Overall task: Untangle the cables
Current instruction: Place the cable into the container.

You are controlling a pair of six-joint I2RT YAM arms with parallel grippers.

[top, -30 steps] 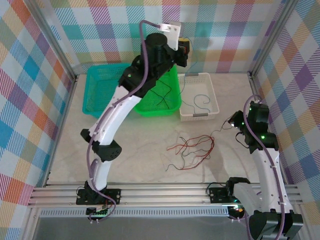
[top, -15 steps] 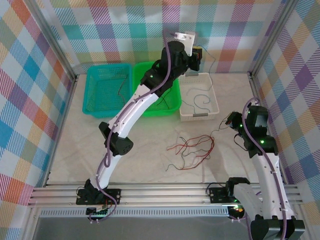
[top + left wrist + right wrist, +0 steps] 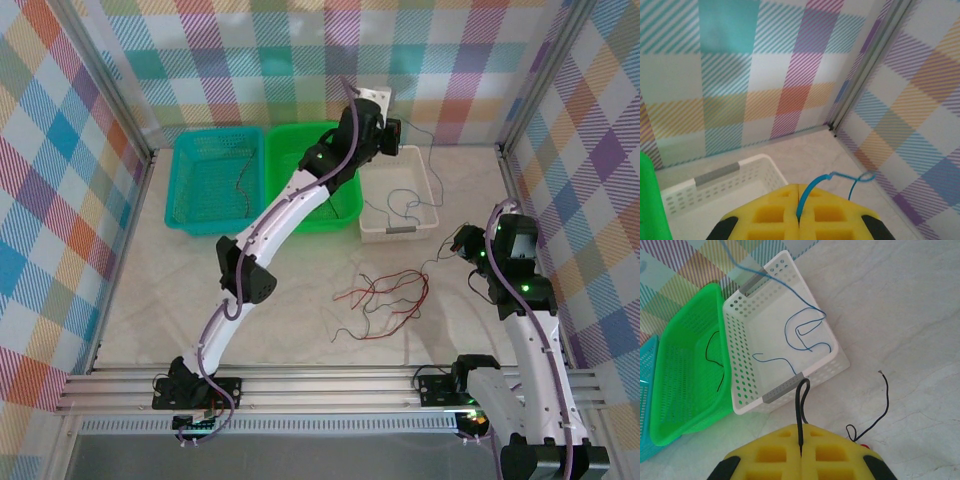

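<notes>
Two pinches: blue cable (image 3: 803,199) left hand (image 3: 799,212), black cable (image 3: 800,434) right hand (image 3: 801,456).

the right gripper (image 3: 800,452) has its yellow pads (image 3: 767,455) pressed together on a black wire (image 3: 801,400) looping up just short of the white basket (image 3: 740,377). blue wires (image 3: 800,335) lie inside it, and a second black wire (image 3: 715,360) lies in the green basket (image 3: 680,390) alongside.

No legible text, labels or numbers anywhere.

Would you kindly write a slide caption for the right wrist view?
Right gripper shut on a black cable, close to the white basket holding blue cables.
</notes>
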